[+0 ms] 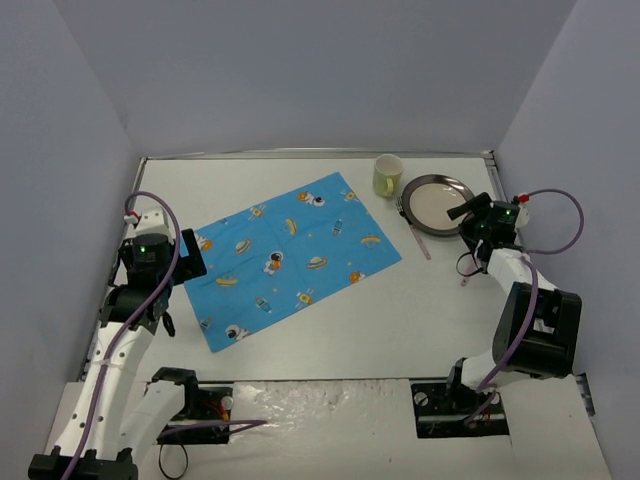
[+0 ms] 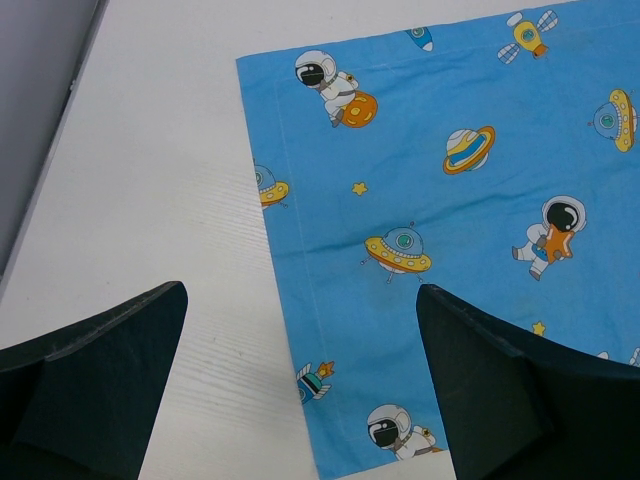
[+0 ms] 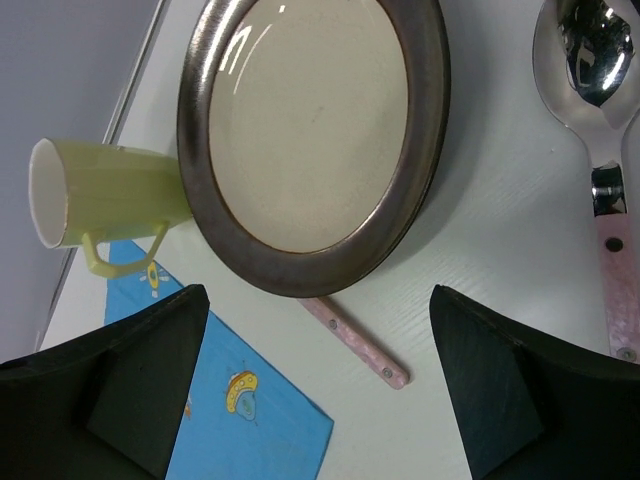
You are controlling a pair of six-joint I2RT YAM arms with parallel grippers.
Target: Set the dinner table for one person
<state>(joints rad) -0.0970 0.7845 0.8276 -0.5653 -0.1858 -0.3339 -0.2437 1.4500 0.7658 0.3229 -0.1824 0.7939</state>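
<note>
Counter (image 1: pixel 440 320): a wide, flat, white rectangle with a faint wood-grain texture and a thin metal rim, filling the floor of the booth between smooth pale lavender walls (image 1: pixel 320 70). A blue cloth mat (image 1: pixel 290 258) printed with astronauts, ringed planets and saucers lies flat and skewed on it, left of centre, its hem stitched.

In the far right corner sits a round plate (image 1: pixel 436 203), with a cream, glossy centre and a broad, dark, glossy rim. A pale yellow-green mug (image 1: pixel 387 176) with ribbed sides and a thin handle stands just beside the plate, near the mat's far corner. A speckled pink handle (image 3: pixel 355 345) pokes out from under the plate's edge. A shiny metal spoon (image 3: pixel 590 60) with a similar pink handle lies on the counter close to the plate.

The left tool (image 2: pixel 300 300) hangs over the mat's left edge, its dark fingers spread wide and holding nothing. The right tool (image 3: pixel 312 330) hovers above the plate's near edge, also spread and empty.
</note>
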